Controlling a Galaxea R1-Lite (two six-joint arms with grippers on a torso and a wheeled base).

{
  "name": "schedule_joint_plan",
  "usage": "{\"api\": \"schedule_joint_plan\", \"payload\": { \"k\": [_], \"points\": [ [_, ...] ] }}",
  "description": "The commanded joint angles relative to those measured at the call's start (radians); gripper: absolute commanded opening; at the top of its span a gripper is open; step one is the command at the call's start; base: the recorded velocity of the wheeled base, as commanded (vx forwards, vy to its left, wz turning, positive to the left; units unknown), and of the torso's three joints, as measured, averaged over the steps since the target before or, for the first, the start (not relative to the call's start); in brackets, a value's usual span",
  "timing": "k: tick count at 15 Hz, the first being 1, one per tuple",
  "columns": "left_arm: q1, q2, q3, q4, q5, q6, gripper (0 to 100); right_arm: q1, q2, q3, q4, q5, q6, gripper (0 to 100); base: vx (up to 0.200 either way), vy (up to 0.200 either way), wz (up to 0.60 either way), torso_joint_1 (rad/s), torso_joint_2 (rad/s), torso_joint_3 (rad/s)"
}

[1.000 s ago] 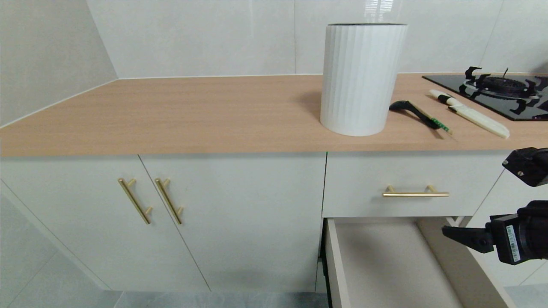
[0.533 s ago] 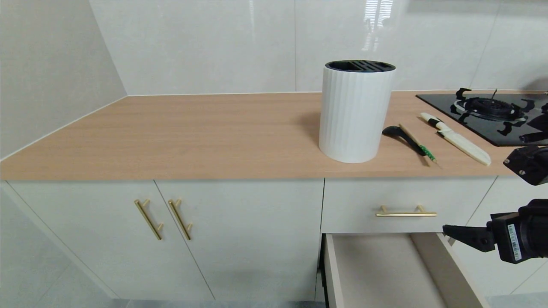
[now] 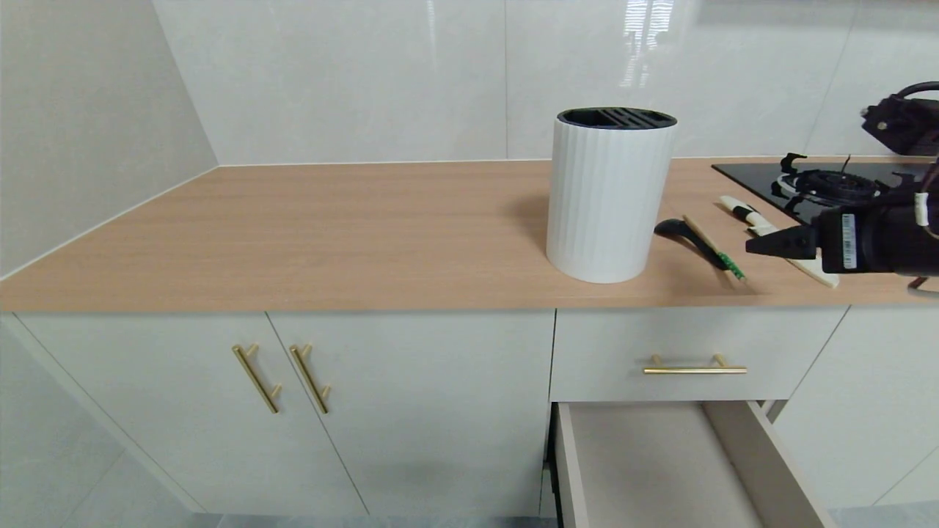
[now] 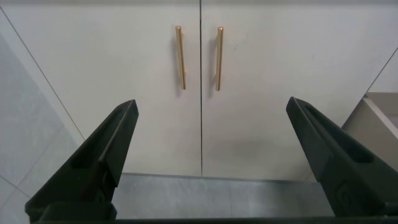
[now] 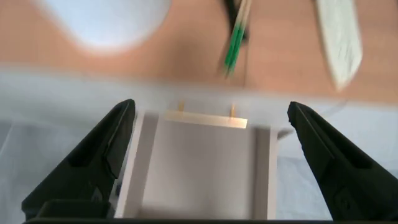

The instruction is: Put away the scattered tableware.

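lying loose on the wooden surface (image 3: 330, 227), right of centre in the head view: a black spoon (image 3: 669, 228), chopsticks (image 3: 708, 242) and a white knife (image 3: 733, 204), just beside the ribbed holder (image 3: 605, 205). at the right edge, overlapping the knife, the right gripper (image 3: 759, 245), fingers spread and empty, probably lined up for a pick. pulled open at lower right, the drawer (image 3: 645, 469), likely to receive them. left gripper (image 4: 211, 155) also released, facing cupboard doors (image 4: 267, 124).

Kitchen: gas hob (image 3: 836, 187), wood countertop (image 3: 330, 227) (tiled walls).

Black right hand (image 3: 755, 246), white barcode label (image 3: 849, 240)
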Motion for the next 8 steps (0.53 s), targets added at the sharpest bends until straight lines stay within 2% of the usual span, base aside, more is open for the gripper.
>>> {"api": "schedule_joint_plan", "payload": {
  "k": [1,4,8],
  "points": [
    [0.0,0.001,0.0,0.0,0.0,-0.001,100,-0.029,0.192,-0.095,0.0,-0.07,0.008,100,0.0,0.0,0.0,0.0,0.0,0.0],
    [0.0,0.001,0.0,0.0,0.0,0.001,100,-0.041,0.254,-0.093,-0.061,-0.093,0.006,100,0.0,0.0,0.0,0.0,0.0,0.0],
    [0.0,0.001,0.0,0.0,0.0,-0.001,100,-0.044,0.269,-0.093,-0.067,-0.093,0.006,100,0.0,0.0,0.0,0.0,0.0,0.0]
  ]
}}
